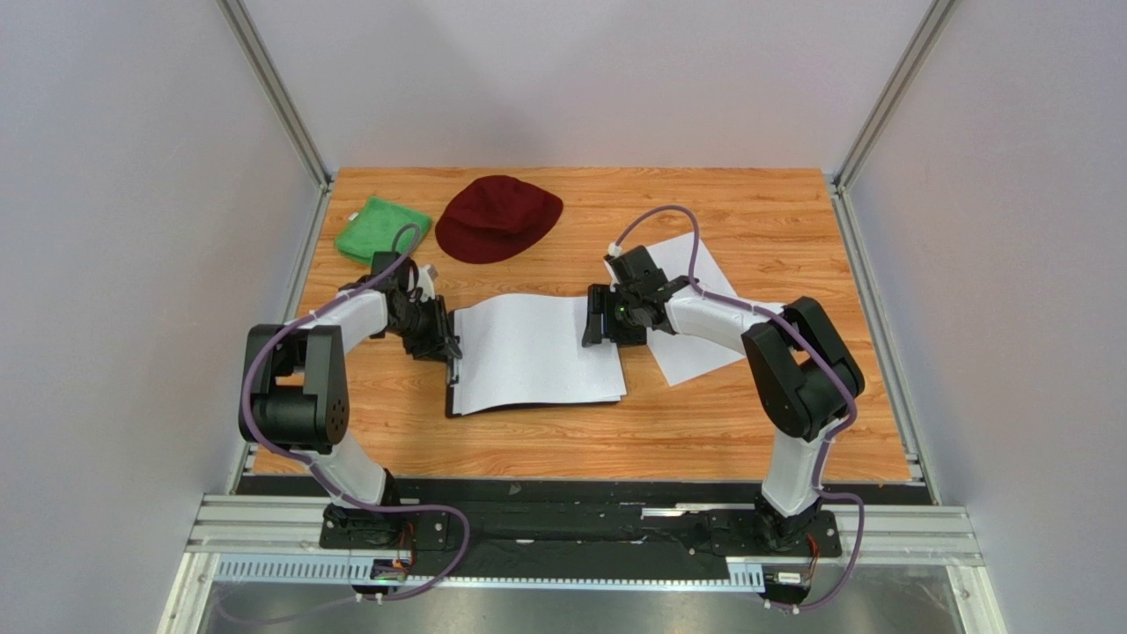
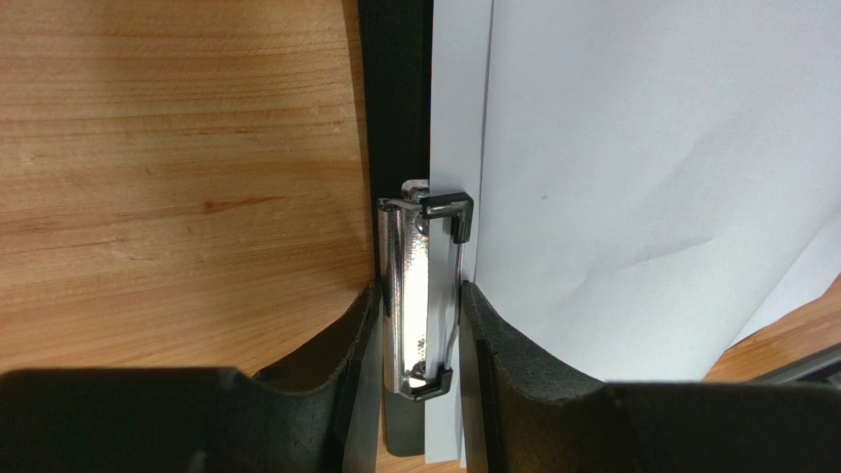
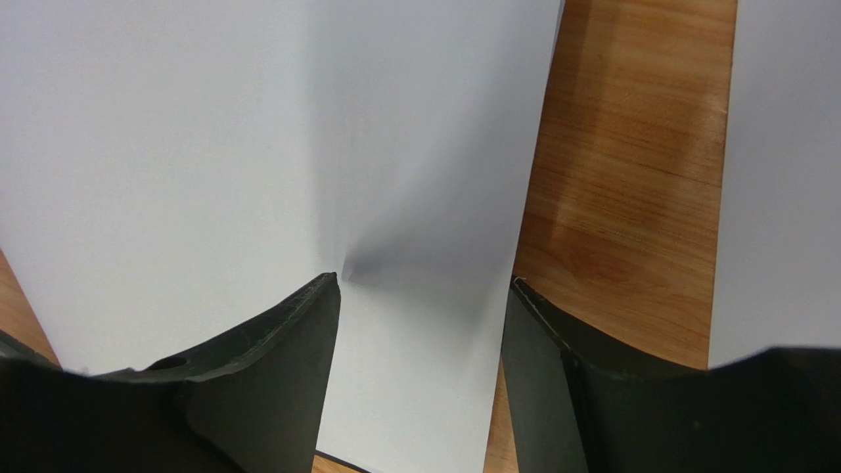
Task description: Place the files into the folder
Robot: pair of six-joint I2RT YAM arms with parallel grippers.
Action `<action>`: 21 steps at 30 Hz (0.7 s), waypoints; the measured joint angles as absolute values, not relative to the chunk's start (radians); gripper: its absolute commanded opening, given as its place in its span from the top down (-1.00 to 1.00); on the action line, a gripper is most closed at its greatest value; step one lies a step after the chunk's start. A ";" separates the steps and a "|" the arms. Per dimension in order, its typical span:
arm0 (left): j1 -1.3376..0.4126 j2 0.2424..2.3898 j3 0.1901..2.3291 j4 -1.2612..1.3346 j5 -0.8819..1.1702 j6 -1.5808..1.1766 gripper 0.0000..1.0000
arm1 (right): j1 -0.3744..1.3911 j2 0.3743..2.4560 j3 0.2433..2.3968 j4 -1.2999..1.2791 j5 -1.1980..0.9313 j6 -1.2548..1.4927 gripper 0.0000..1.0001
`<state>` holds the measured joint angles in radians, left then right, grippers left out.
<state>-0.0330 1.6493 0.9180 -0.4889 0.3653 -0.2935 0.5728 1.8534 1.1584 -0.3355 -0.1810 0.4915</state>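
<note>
Two sheets (image 1: 536,350) cover the folder (image 2: 395,99) mid-tabletop (image 1: 741,436). At its 9 o'clock edge the left pincer (image 2: 420,289) pinches the silver clip (image 2: 403,256), clear only in the left wrist view. At 3 o'clock the right pincer (image 3: 424,281) straddles the sheets' edge, spread. Another sheet (image 1: 697,258) lies at 2 o'clock.

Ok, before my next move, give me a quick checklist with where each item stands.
1. Left gripper clamped on the silver clip: ok.
2. Right gripper jaws apart over the top sheet: ok.
3. Sheet edges seated under the clip: cannot tell.
4. Sheets squared on the clipboard: not ok, edges staggered.
5. All sheets on the clipboard: not ok, a loose sheet lies on the table under the right arm.
</note>
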 measured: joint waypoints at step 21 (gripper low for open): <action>-0.067 1.650 0.919 -0.506 0.368 -0.312 1.00 | 0.559 1.610 1.202 -0.542 -0.113 0.339 -0.62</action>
